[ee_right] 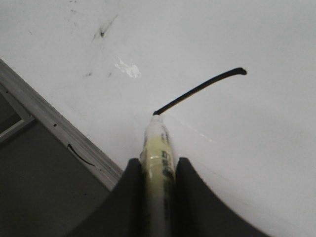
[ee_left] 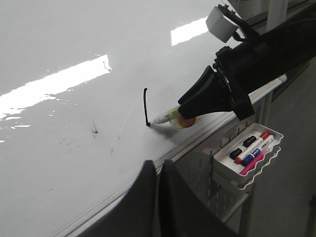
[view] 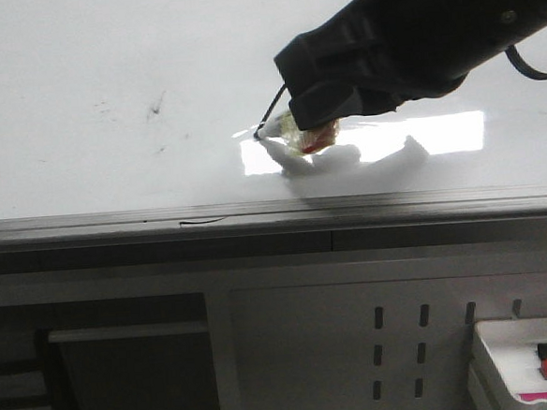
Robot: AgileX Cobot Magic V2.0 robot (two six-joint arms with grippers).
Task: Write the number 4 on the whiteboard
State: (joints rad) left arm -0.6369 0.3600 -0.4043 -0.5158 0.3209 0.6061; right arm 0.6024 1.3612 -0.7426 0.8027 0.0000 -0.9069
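Observation:
The whiteboard (view: 104, 67) is glossy white with glare and a grey rim. My right gripper (view: 317, 127) is shut on a yellowish marker (view: 292, 127), whose tip touches the board. One thin black stroke (view: 274, 102) runs from the tip; no whole number 4 shows. The right wrist view shows the marker (ee_right: 157, 148) between my right gripper's (ee_right: 158, 165) jaws, and the stroke (ee_right: 202, 89) curving away. The left wrist view shows the stroke (ee_left: 145, 106) and the marker (ee_left: 170, 115). My left gripper (ee_left: 159, 165) is shut and empty, over the board's near edge.
Faint grey smudges (view: 154, 108) lie left of the stroke. Below the rim (view: 255, 211) is a grey perforated panel (view: 396, 347). A white tray (view: 496, 363) at the lower right holds several markers; it also shows in the left wrist view (ee_left: 224, 167).

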